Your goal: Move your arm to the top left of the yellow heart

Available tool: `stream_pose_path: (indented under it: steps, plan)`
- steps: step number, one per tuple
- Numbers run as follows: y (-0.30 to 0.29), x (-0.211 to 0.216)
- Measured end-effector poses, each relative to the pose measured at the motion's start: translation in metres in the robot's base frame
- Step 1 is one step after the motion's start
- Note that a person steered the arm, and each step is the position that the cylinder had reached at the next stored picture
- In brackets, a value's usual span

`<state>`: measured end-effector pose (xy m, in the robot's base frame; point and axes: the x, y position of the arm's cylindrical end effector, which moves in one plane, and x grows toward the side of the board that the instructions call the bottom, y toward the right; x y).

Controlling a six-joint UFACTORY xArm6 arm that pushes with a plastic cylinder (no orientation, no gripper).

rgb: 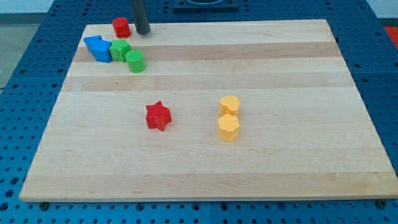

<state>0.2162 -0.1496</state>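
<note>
My tip [143, 32] sits at the view's top-left part of the wooden surface [280, 168], close to its top edge. I carry no fingers, only the straight dark rod, so there is nothing to spread, press together or pinch.

Just to the view's left of my tip: red cylinder [121, 27], near but apart. Below and to the left of my tip: blue block [98, 48], green block [119, 50] and green cylinder [135, 61], clustered and touching or nearly so.

Well away toward the view's bottom right: two yellow blocks, one [229, 104] directly above the other [229, 127], touching. Which one is the heart I cannot tell. Red star [158, 116] lies to their left, well below my tip.
</note>
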Motion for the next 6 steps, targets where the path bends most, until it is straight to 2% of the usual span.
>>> stream_pose_path:
  steps: [1, 2, 4, 6]
  plan:
    - [0.031, 0.002]
    - [0.097, 0.021]
    - [0.172, 0.118]
    - [0.159, 0.199]
